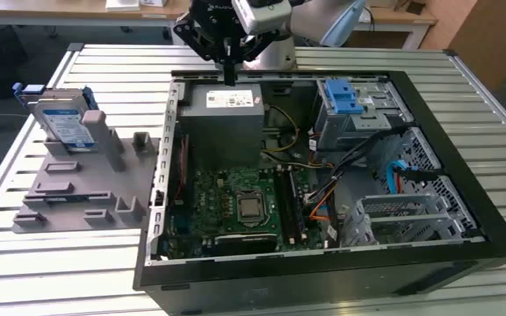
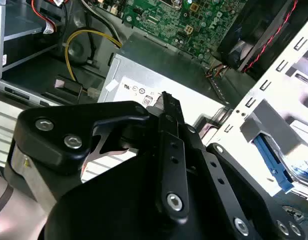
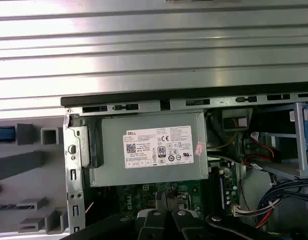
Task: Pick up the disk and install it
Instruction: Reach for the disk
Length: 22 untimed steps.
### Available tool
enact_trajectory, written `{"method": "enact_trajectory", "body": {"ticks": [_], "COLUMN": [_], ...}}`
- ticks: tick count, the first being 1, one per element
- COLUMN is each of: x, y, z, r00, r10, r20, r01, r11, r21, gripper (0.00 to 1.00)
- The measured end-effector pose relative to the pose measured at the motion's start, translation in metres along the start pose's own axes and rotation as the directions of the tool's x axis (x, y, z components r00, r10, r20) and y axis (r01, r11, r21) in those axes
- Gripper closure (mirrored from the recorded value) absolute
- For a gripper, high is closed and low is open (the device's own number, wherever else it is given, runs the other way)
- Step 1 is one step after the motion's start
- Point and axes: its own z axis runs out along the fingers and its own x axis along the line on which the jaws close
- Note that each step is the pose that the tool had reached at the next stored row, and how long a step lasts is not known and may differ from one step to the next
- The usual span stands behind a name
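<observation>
- Hovering over the grey metal power supply box (image 1: 226,108), just inside the wall of the open black computer case (image 1: 464,197) nearest the arm's base: black gripper (image 1: 229,79), fingers pressed together, clamped on nothing.
- Silver, white-and-blue-labelled, blue-framed rectangular disk (image 1: 66,126): stands upright in a grey moulded holder (image 1: 77,191) near the slatted metal table's (image 1: 60,263) edge on the exterior view's left, well apart from the gripper.
- Progress, as judged: pick-up not yet done; installation outstanding.

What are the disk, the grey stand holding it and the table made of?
Disk: silvery metal-looking body, glossy paper-like label, blue frame probably plastic. Stand: uniform matte grey, moulded shapes, likely plastic. Table: bright ribbed slats with sheen, probably aluminium.
</observation>
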Motion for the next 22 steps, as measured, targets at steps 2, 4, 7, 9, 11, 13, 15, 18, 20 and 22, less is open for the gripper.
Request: {"method": "enact_trajectory", "body": {"ticks": [2,4,7,9,11,13,15,18,20,22], "x": [0.0000,0.0001,0.0010,0.0018,0.0031,0.0044,0.0049,0.0051,0.0052,0.0054], "y": [0.0000,0.0000,0.0000,-0.0001,-0.0003,-0.0003,-0.0003,-0.0004,-0.0004,-0.0004], "z": [0.0000,0.0000,-0.0001,-0.0001,-0.0001,-0.0002,-0.0001,-0.0002,-0.0002,-0.0002], "r00": [1.0000,1.0000,1.0000,1.0000,1.0000,1.0000,1.0000,1.0000,1.0000,1.0000], "r10": [0.000,0.000,0.000,0.000,0.000,0.000,0.000,0.000,0.000,0.000], "r20": [0.0000,0.0000,-0.0001,0.0000,0.0000,0.0000,0.0000,-0.0001,0.0000,0.0000], "r01": [0.000,0.000,0.000,0.000,0.000,0.000,0.000,0.000,0.000,0.000], "r11": [1.0000,1.0000,1.0000,1.0000,1.0000,1.0000,1.0000,1.0000,1.0000,1.0000], "r21": [0.0000,0.0001,0.0001,0.0000,0.0001,0.0001,0.0001,0.0001,0.0000,0.0001], "gripper": [0.89,0.89,0.89,0.89,0.89,0.89,0.89,0.89,0.89,0.89]}}
